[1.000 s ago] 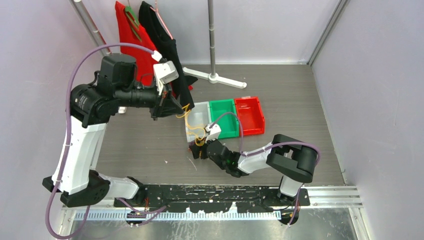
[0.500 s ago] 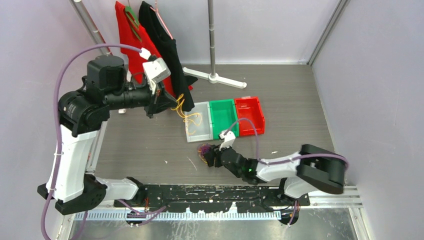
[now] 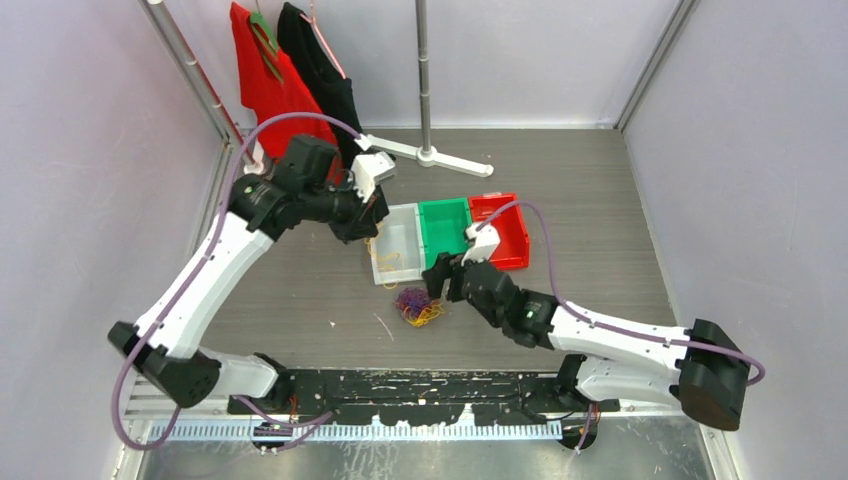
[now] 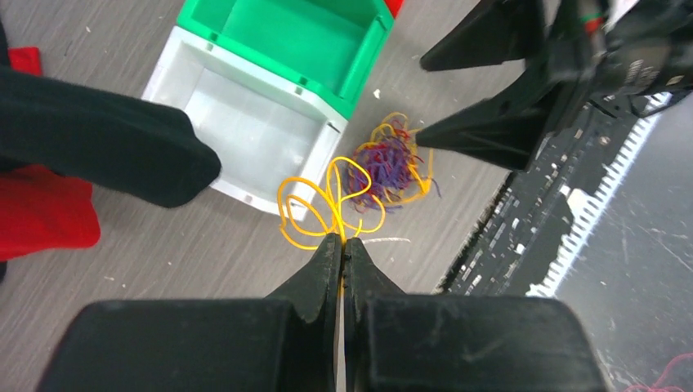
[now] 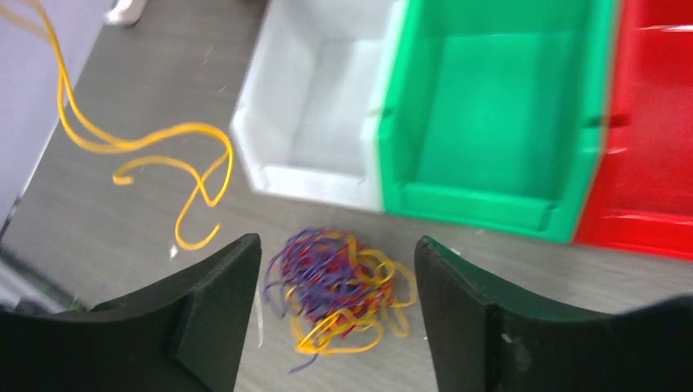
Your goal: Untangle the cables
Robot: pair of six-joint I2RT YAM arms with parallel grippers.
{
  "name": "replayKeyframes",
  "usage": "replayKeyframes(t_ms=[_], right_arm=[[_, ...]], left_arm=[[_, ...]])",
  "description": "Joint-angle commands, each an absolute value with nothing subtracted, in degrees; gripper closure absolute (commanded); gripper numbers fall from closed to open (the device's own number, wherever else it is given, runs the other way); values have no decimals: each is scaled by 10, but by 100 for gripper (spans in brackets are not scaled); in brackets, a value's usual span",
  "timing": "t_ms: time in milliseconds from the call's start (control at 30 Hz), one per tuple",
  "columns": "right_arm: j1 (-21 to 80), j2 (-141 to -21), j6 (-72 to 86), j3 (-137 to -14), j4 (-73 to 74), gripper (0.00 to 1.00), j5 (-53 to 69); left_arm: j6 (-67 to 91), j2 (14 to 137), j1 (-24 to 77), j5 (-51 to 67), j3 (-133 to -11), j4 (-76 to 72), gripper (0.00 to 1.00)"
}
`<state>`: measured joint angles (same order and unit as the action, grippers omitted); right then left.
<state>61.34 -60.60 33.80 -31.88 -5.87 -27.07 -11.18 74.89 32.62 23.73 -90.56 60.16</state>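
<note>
You have one loose wad of cables (image 3: pixel 418 306) lying on the table (image 3: pixel 300 290), just in front of the white bin's (image 3: pixel 400 225) near corner. It is a roundish knot of purple, red and yellow strands with no clear long axis, a few yellow loops spilling toward the arm bases.

Your left gripper (image 4: pixel 342 238) is raised, its tips pressed together on one yellow cable (image 4: pixel 327 196). That cable hangs from the tips in several loops, running down past the white bin's near left corner. In the right wrist view it shows apart from the wad; in the left wrist view its loops overlap the wad, so you cannot tell from there whether they touch.

Your right gripper (image 5: pixel 337 245) holds nothing: its jaws stand wide apart above the table, with the wad showing between them in its own camera.

Count three bins side by side, touching: white, green bin (image 3: pixel 447 235), red bin (image 3: pixel 500 232). Two garments hang at the back left, one red garment (image 3: pixel 262 70) and one black garment (image 3: pixel 325 70)
</note>
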Motion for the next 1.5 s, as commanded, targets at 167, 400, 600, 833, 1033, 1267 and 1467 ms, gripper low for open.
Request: replayKeyframes(t_ms=[167, 400, 600, 833, 1033, 1267, 1467], right_arm=[[454, -627, 342, -436, 126, 39, -269], [397, -702, 318, -466, 159, 43, -235], [397, -779, 324, -461, 113, 53, -209], [399, -813, 340, -468, 60, 60, -153], [428, -850, 351, -490, 45, 64, -146], [443, -800, 357, -502, 63, 55, -164], [366, -734, 313, -509, 122, 32, -175]], left_arm=[[-139, 828, 328, 202, -929, 537, 100], [-114, 821, 328, 241, -951, 545, 100], [-117, 810, 328, 244, -968, 561, 100], [-120, 808, 328, 244, -990, 570, 100], [-120, 810, 328, 246, -999, 570, 100], [-121, 809, 328, 250, -998, 575, 100], [-123, 809, 328, 265, -1002, 579, 100]])
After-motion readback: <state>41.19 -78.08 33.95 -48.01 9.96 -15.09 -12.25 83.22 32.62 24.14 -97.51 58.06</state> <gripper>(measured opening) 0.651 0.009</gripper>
